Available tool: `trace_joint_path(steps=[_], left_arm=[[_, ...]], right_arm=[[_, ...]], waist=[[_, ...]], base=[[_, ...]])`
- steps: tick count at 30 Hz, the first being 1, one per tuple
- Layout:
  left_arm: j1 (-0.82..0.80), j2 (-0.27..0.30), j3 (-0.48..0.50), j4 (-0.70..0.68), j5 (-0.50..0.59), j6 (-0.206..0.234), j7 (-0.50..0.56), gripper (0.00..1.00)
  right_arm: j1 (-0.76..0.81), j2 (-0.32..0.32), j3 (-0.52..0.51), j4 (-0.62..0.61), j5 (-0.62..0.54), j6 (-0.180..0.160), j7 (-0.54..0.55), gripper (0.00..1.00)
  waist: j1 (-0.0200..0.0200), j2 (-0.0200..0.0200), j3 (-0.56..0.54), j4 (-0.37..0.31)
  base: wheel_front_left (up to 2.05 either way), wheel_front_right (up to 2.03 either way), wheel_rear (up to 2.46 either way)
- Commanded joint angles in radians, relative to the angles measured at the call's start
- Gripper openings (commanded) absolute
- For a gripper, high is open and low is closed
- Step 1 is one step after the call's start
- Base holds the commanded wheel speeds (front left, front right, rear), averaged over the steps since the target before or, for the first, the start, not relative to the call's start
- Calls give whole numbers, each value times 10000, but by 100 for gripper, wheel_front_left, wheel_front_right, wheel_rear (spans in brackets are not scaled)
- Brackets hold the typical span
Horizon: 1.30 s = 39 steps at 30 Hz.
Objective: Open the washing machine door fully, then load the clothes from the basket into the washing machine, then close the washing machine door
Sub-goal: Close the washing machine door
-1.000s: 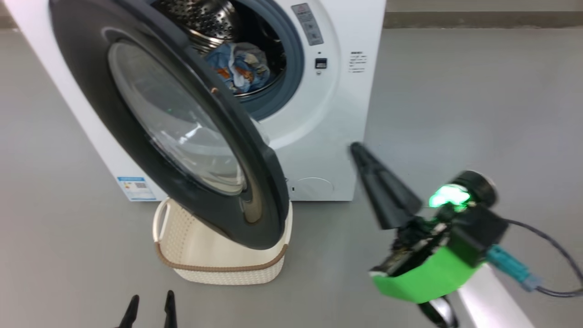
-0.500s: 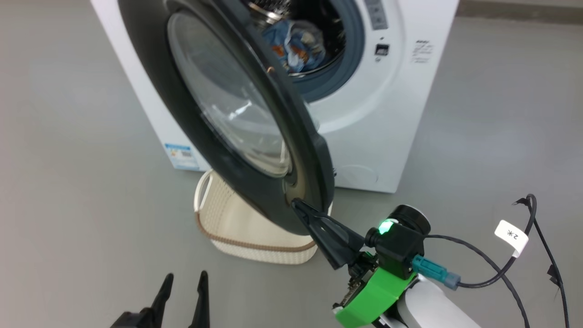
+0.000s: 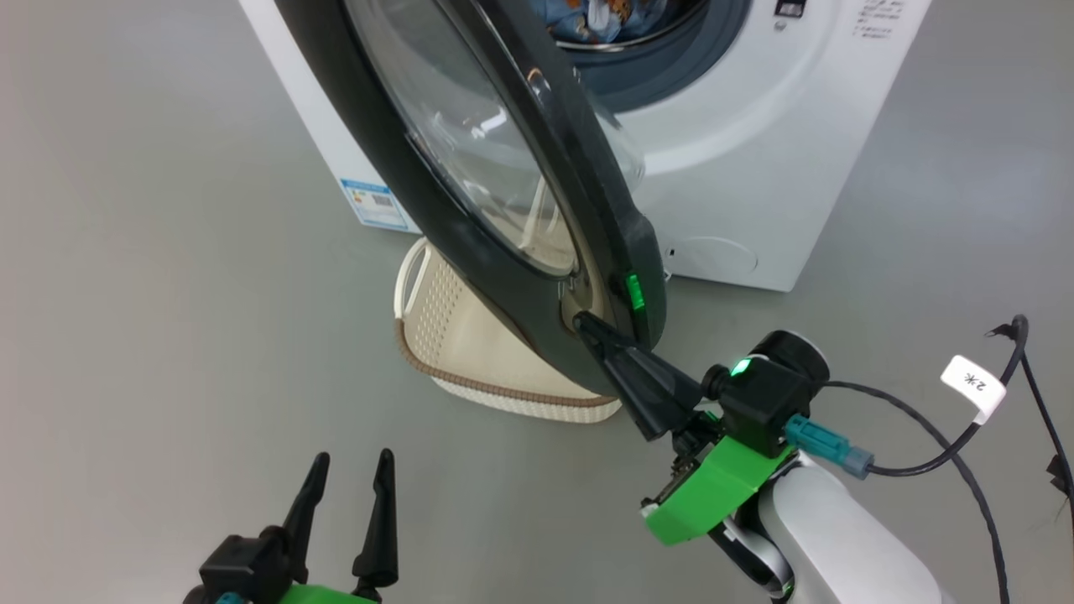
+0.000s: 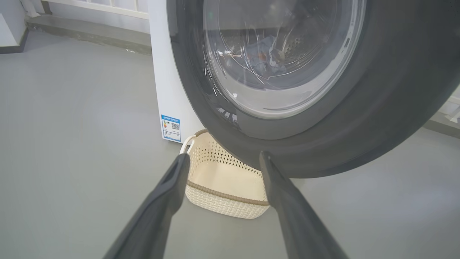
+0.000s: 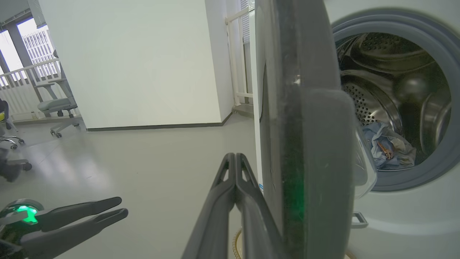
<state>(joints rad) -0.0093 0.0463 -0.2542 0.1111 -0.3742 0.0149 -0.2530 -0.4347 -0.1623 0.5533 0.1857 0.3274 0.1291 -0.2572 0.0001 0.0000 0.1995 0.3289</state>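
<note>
The right jaws, pressed together, touch the outer face of the part-open washing machine door (image 3: 495,277) at its lower free edge above the basket (image 3: 440,306), far nearer than the spread left jaws.

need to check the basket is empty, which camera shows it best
Left wrist view: the basket shows most of its bare inside below the washing machine door. Head view: the door covers much of it. Right wrist view: a rim sliver.
</note>
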Motion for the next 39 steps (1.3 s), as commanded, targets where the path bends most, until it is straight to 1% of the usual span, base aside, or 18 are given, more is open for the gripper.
trace_joint_path(steps=[1,11,21,26,39], left_arm=[[-348,39,292,-308,-33,88,-88,100],[-439,39,240,-460,-162,188,-88,100],[-561,39,-264,-646,-413,325,-88,100],[-662,39,-349,-746,-456,389,-88,100],[-1026,39,-348,-701,-334,392,-88,100]], right_arm=[[-214,142,63,-229,171,16,-46,0],[-445,14,-256,-259,168,16,-46,0],[-972,-325,-310,-189,252,16,-46,0],[-1527,-510,-264,-175,305,16,-46,0],[-3431,-779,-133,-321,374,16,-46,0]], waist=[[-1,0,229,108],[-1,0,555,-34],[-1,0,1082,-137],[-1,0,1518,-273],[-1,0,2841,-1059]], base=[[0,0,0],[0,0,0],[0,0,0],[0,0,0],[0,0,0]])
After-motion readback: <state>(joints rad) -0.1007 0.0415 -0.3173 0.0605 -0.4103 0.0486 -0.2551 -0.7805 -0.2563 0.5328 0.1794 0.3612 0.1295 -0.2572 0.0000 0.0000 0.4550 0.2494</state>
